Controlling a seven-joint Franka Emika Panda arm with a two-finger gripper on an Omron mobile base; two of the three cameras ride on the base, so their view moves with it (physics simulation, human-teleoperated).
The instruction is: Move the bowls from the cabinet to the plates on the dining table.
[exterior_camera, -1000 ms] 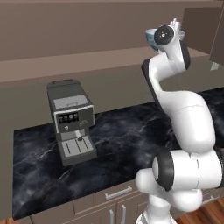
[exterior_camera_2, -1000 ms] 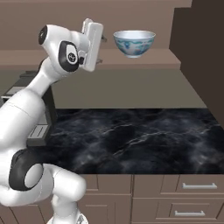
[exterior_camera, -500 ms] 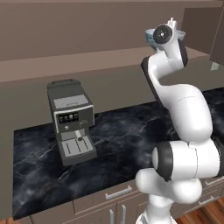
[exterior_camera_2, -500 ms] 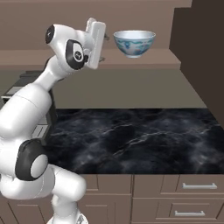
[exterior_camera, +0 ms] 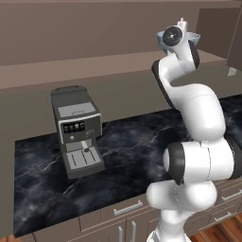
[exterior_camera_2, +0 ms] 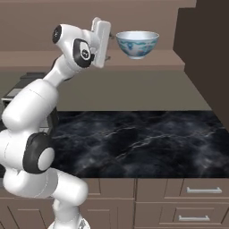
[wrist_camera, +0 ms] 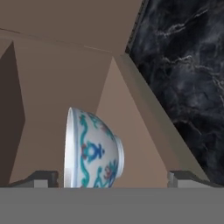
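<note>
End effector point(exterior_camera_2: 108, 44) spread wide beside white-and-blue bowl point(exterior_camera_2: 137, 43) — brown cabinet shelf point(exterior_camera_2: 147, 60), black marble counter point(exterior_camera_2: 143, 143) below

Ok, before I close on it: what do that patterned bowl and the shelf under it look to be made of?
The bowl looks like glazed ceramic or porcelain: a glossy white body with painted blue scrolls and small red marks. The shelf it stands on looks like matte brown wood or laminate, plain and without visible grain, so which of the two stays open.
</note>
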